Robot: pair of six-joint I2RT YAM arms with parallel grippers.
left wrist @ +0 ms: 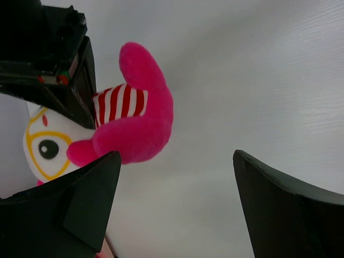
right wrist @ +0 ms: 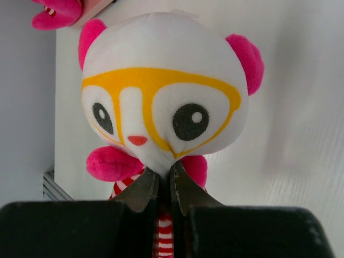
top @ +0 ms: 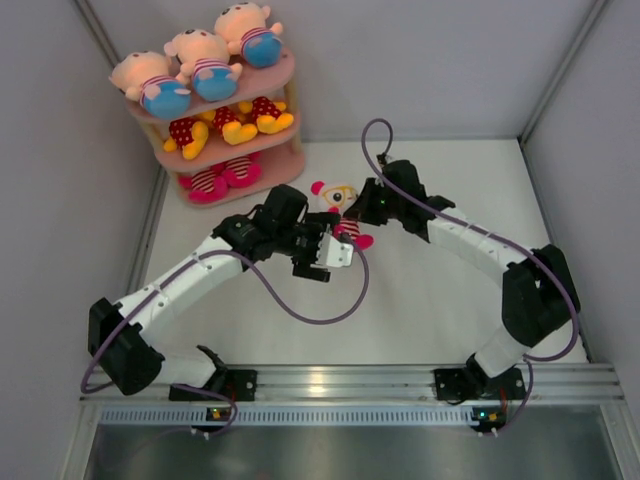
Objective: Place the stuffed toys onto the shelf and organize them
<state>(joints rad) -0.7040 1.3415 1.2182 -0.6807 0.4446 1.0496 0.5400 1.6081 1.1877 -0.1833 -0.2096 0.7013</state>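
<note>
At mid-table: one pink doll (top: 340,205), white-headed, pink-eared, ringed in yellow around the eyes, red-and-white striped on the torso; well apart from the shelf.
Doll's long axis: running front to back across the table, slightly slanted.
Doll's heading: head toward the rear and the shelf side, pink feet toward the arm bases; face turned toward the right wrist camera.
Right gripper (right wrist: 161,180): reaching in from the right, pressed together on the striped torso just under the chin, pinching a fold of it.
Left gripper (left wrist: 177,161): spread wide, gripping nothing; just beside the doll's feet on the near-left side, black fingers (left wrist: 80,199) level with the pink legs.
Shelf (top: 285,75): in the rear-left corner by the walls; three pink boards on light wooden posts.
Top board: three peach-faced dolls (top: 200,60) in blue shorts, side by side in a row.
Middle board: three yellow bears (top: 232,125) in red polka dots, lying side by side.
Bottom board: two pink striped dolls (top: 215,180), same kind as the pinched one, toward the left end.
Toy count: nine in all, eight shelved, one in the right grip.
Table (top: 440,300): white; cannot tell whether touching the doll or not.
</note>
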